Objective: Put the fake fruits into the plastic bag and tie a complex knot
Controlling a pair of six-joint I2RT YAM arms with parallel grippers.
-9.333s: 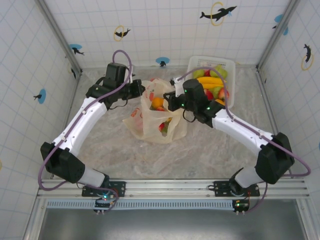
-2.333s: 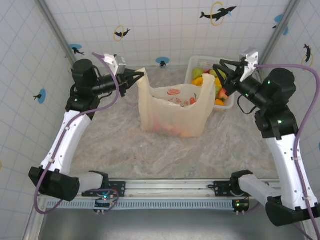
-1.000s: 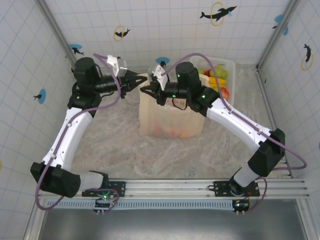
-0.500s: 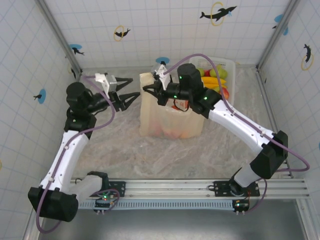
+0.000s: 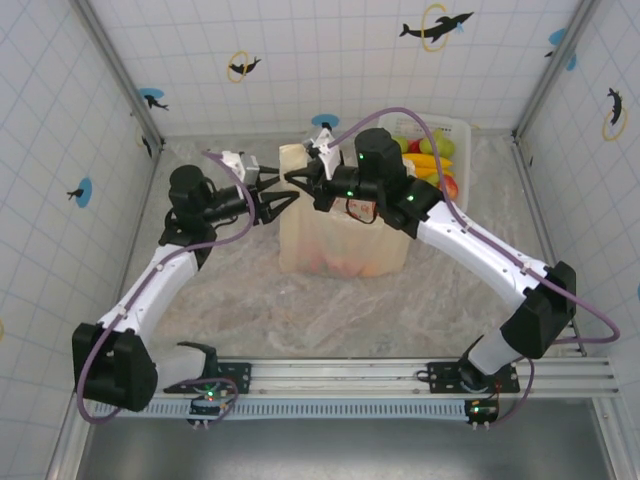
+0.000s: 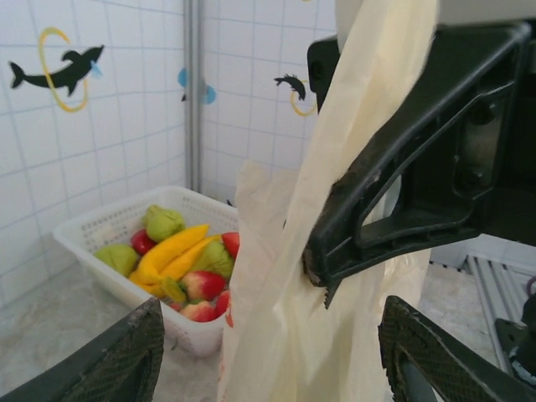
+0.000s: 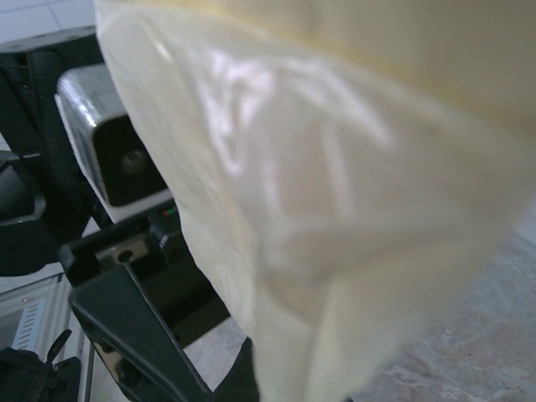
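**Item 1, plastic bag (image 5: pixel 345 238).** It is standing upright at mid-table, just left of the white basket (image 5: pixel 455 126). Reddish shapes are showing through the film near its base; I take them for fruits already inside, though I cannot tell how many.

**Item 2, fake fruits (image 5: pixel 425 160).** Several are lying in the basket: yellow, green and red pieces in a heap.

**Item 3, right gripper (image 5: pixel 298 180).** It is reaching in over the bag's top left corner, jaws pressed together and pinching the bag's handle. From the left wrist, the handle (image 6: pixel 368 100) is hanging as a cream strip, running top to bottom with a slight lean, and one black finger of the right gripper (image 6: pixel 394 184) is crossing it.

**Item 4, left gripper (image 5: pixel 280 190).** It is pointing rightward at that same corner with its fingers (image 6: pixel 117 360) spread wide, one to each side of the strip. Nothing is gripped between them.

**Item 5, governing relation.** The strip is lying straight ahead of the left fingers, in line with their gap, and its long axis is running across their closing direction. The left arm is the free one and close to the handle, just beside the right gripper's pinch. Whether its fingertips are touching the film, I cannot tell.

**Item 6, judgement.** No knot is formed yet. The next move looks like a short advance and a closing on the strip, clear of the right finger.
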